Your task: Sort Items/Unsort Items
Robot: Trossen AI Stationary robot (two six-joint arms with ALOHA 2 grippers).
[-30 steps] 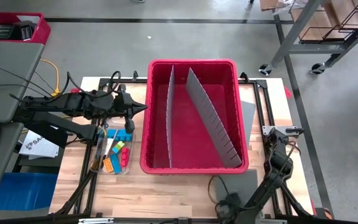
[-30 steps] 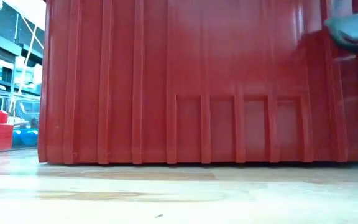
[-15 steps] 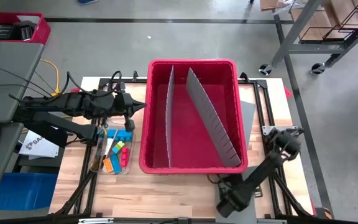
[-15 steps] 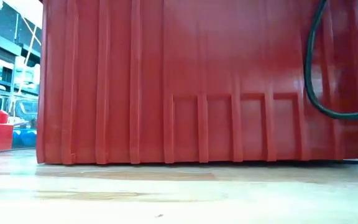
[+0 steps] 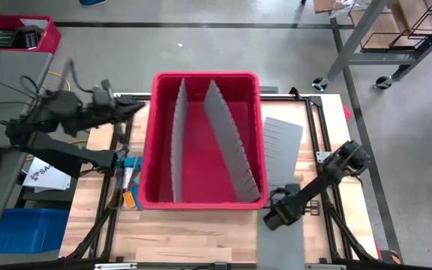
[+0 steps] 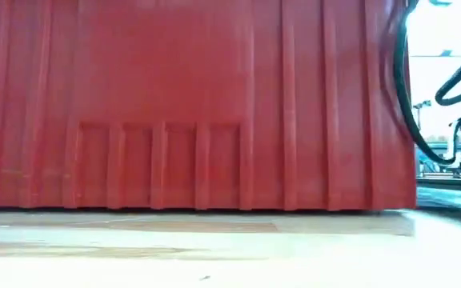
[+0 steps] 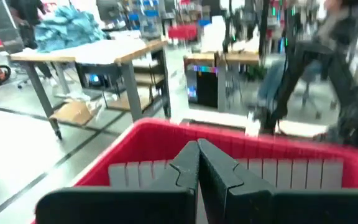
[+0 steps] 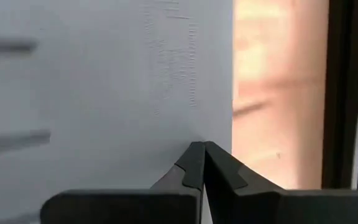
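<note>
Nearest the table's front edge, the right gripper [image 5: 270,220] lies low over a flat grey divider sheet [image 5: 282,240], fingers pressed together, holding nothing. Just left of the large red plastic bin [image 5: 201,204], the small blocky plastic items [image 5: 128,199] sit half hidden against its wall: an orange piece shows, a blue one [image 5: 132,161] beyond it, a thin pale stick between, other colours hard to tell. Judged light, rigid, smooth-sided; blocks are best pinched across flat faces, while the stick likely rolls and wants a mid-length grip. Bin crowds them, so access looks tight. Inside the bin stand two grey ribbed divider panels [image 5: 227,142]. Farther back, the left gripper [image 5: 138,107] hovers by the bin's far left corner, fingers closed and empty.
</note>
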